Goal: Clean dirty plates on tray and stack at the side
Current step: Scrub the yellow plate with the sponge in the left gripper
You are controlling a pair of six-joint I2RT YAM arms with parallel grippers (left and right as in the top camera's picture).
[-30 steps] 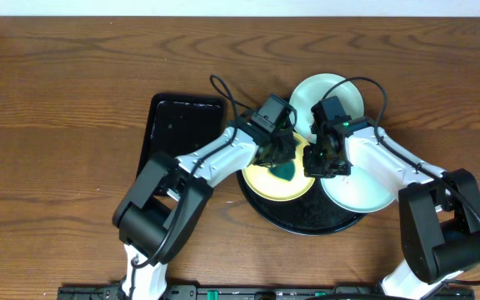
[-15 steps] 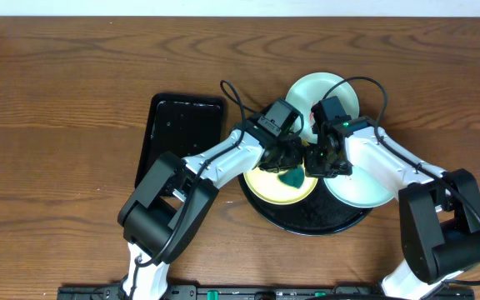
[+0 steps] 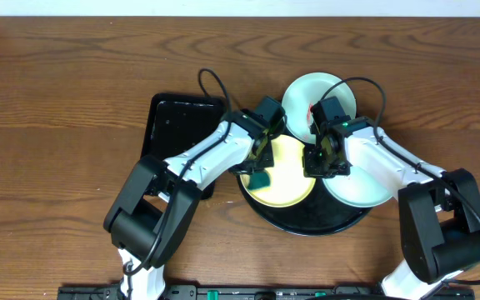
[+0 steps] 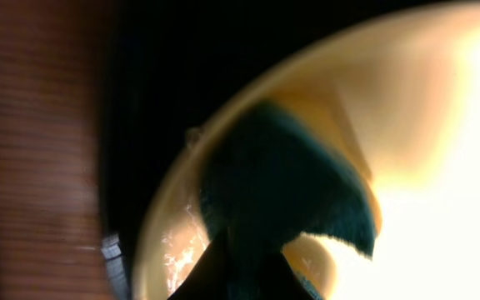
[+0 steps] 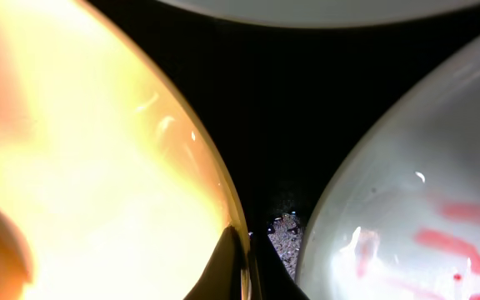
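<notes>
A small black tray (image 3: 177,129) with four sides sits on the left of the brown wood table (image 3: 57,83). It is flat, shiny and dark.

Next comes the left gripper (image 3: 262,167). It is closed on a green cloth (image 3: 261,177) and presses it on the left part of the yellow plate (image 3: 290,175). The left wrist view shows the green cloth (image 4: 282,192) up close. It is dark and fuzzy at the edges, and it lies on the smooth yellow plate (image 4: 440,125) near the rim. That view is blurry.

The yellow plate is round, shallow and shiny. It lies on the left side of the round black tray (image 3: 307,218), which is glossy and has a raised rim.

The right gripper (image 3: 322,160) is at the right edge of the yellow plate. From above you cannot see its grip. The right wrist view shows the right gripper (image 5: 244,262) with its two tips close together and the thin plate rim between them.

The top mint plate (image 3: 307,96) hangs over the back of the round black tray. The right mint plate (image 3: 365,190) lies on the right side of it. Up close, the right mint plate (image 5: 407,192) has red smears (image 5: 465,242) on it. They do not show from above. A strip of the round black tray (image 5: 282,117) shows between the plates.
</notes>
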